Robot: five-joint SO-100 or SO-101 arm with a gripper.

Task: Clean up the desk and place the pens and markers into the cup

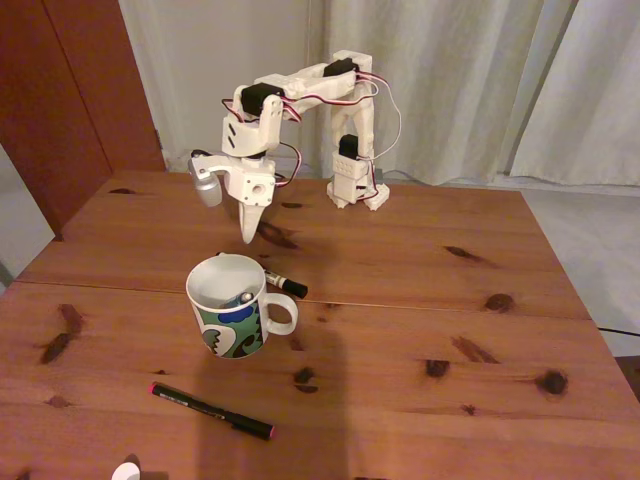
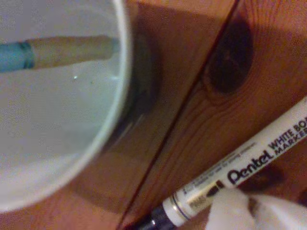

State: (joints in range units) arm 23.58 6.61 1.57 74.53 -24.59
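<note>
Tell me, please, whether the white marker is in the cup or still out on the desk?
Out. The white marker lies flat on the desk beside the cup.

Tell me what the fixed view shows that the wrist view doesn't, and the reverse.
Fixed view only: the whole white arm, the pincer hanging above the desk behind the cup, and the long black pen lying in front of the cup.
Wrist view only: the marker's printed Pentel label.
Both: the cup's white inside with the teal pen in it, the marker beside the cup, the wooden desk.

Marker (image 1: 285, 283) half hidden behind cup (image 1: 228, 310)
</note>
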